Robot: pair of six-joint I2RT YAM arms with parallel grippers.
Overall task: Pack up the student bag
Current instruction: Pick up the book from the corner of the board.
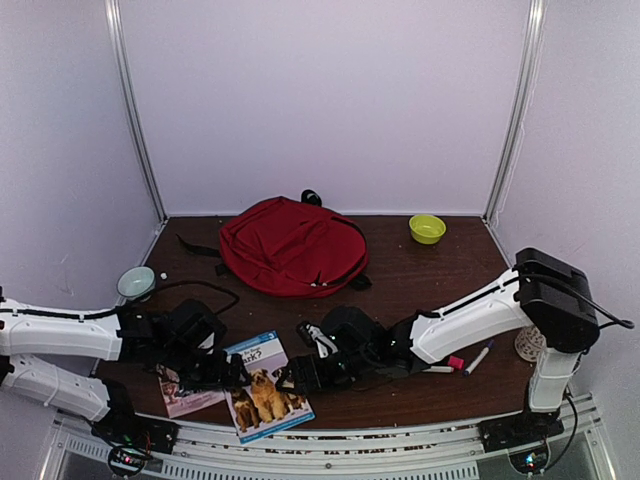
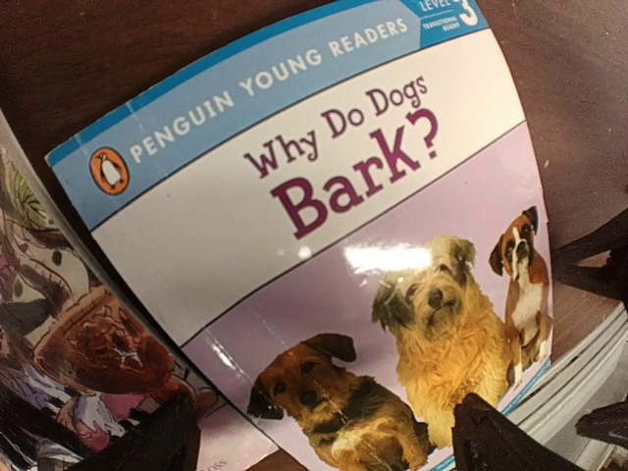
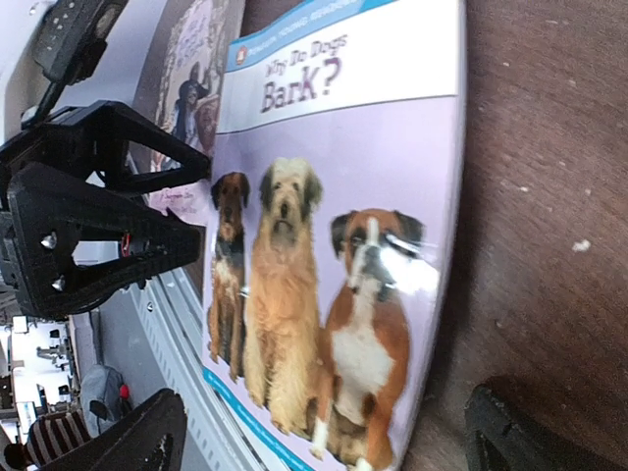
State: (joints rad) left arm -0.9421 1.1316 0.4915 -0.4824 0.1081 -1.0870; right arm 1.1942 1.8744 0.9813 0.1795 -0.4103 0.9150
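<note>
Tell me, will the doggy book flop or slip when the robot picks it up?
Probably floppy: the dog book looks like a thin paperback, so it may droop if held by one edge. Its cover shows a shiny glare, so it might slide out of a pinch. Lying flat on the table, it is likely easiest to get under where it sticks out over the table's front edge.

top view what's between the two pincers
The dog book lies flat on the table between the left pincer and the right pincer, both open; the top view shows it.
</note>
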